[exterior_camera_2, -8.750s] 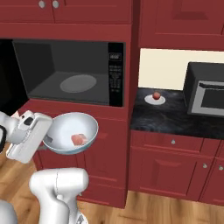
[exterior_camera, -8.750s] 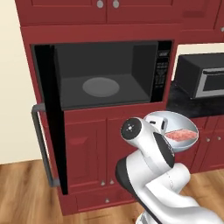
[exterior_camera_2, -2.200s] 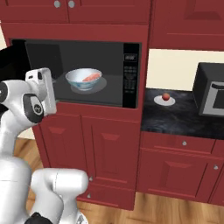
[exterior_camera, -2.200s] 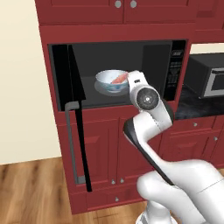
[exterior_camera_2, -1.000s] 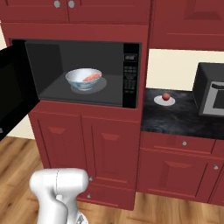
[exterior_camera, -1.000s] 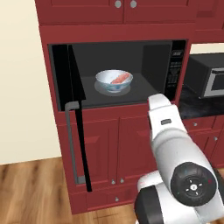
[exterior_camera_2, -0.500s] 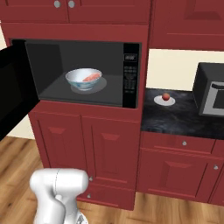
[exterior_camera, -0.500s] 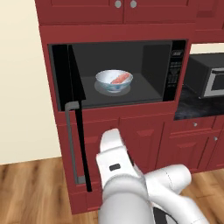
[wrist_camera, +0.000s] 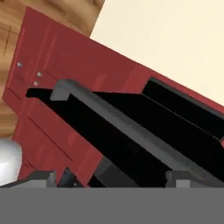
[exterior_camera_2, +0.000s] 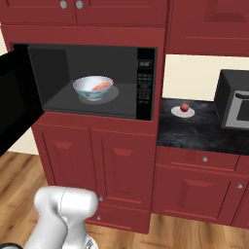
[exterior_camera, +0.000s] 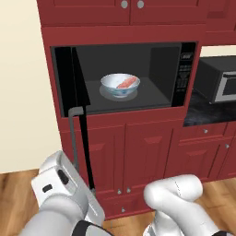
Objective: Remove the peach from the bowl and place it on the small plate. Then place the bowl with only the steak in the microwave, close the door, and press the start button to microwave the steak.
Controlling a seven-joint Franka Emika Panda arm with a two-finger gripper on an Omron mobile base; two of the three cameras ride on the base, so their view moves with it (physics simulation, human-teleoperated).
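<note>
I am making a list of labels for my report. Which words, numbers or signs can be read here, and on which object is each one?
None can be read.
Microwave keypad strip: small pale marks, too blurred to read.
Countertop oven: no text visible.

The microwave (exterior_camera_2: 92,80) stood open, its door (exterior_camera_2: 17,104) swung out to its left. Inside it sat the bowl (exterior_camera_2: 93,87) holding the steak (exterior_camera_2: 101,86). Right of the microwave, the peach (exterior_camera_2: 184,107) rested on the small plate (exterior_camera_2: 183,113).
</note>
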